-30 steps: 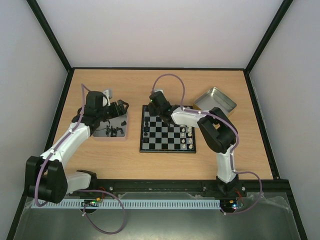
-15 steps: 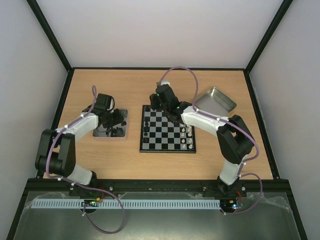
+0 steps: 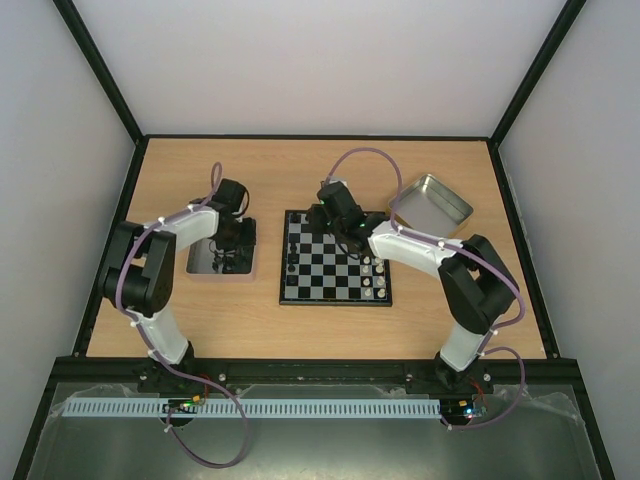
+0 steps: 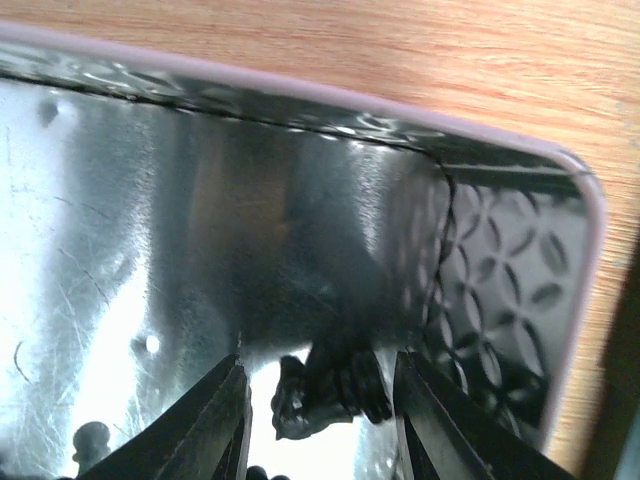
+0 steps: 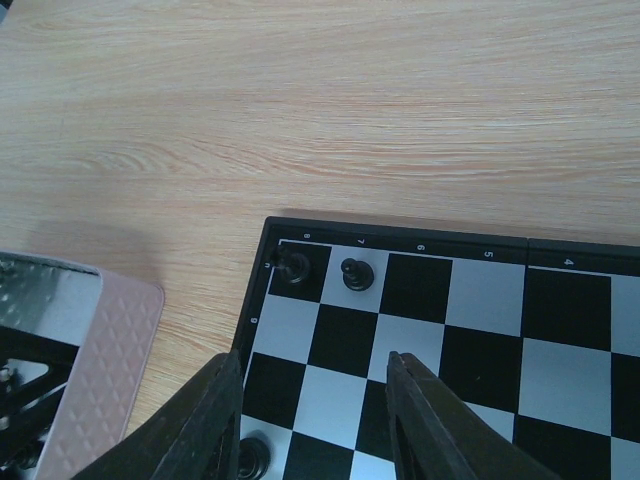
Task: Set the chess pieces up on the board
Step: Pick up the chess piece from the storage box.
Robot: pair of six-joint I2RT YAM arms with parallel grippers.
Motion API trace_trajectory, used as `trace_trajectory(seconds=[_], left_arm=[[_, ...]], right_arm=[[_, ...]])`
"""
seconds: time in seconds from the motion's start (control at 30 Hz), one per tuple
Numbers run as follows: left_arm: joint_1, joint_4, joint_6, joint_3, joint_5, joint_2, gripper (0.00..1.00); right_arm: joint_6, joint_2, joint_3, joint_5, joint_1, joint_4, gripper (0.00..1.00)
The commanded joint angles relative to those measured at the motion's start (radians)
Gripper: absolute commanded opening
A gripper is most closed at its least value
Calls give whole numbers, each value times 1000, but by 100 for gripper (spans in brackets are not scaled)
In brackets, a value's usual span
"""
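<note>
Bare counter [image 5: 300, 120] lay open beyond the board [image 5: 480, 300]; two chess pieces [image 5: 357, 273] stood ahead of the right hand [image 5: 315, 400]. The corner wall of the tray [image 4: 500, 290] hemmed the left hand [image 4: 320, 410].

Shiny, scratched, diamond-embossed metal for the tray [image 4: 150, 220]. Matt wood grain on the table [image 5: 350, 120]. Glossy black on the pieces [image 5: 356, 274]

A light wooden surface [image 3: 330, 170] is boxed in by plain pale walls: a far wall [image 3: 320, 70], a left wall [image 3: 50, 200] and a right wall [image 3: 590, 200]. Black bars [image 3: 100, 70] rise from the far corners. A black rail [image 3: 330, 368] lines the near edge, with a white ribbed strip [image 3: 320, 408] below it. The light is soft and even.
</note>
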Motion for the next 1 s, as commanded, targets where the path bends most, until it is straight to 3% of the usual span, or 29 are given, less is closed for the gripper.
trace_trajectory(seconds=[0.0,0.33,0.63,0.83,0.97], left_arm=[[-4,-63,35,41,-48,45,42],[-3,-75,1,54,-114,71,28],[19,-67,-82,22,-167,43,24],[20,-56,-66,1,-113,10,39],[19,-72,-39,6,-96,8,43]], right_arm=[[13,-47,-8,8,-3,-20,38],[19,-58,-14,9,-4,-29,37],[29,-59,-22,-1,-4,-28,36],[33,-61,-28,-7,-3,-25,36],[40,-61,-31,-14,-3,-25,36]])
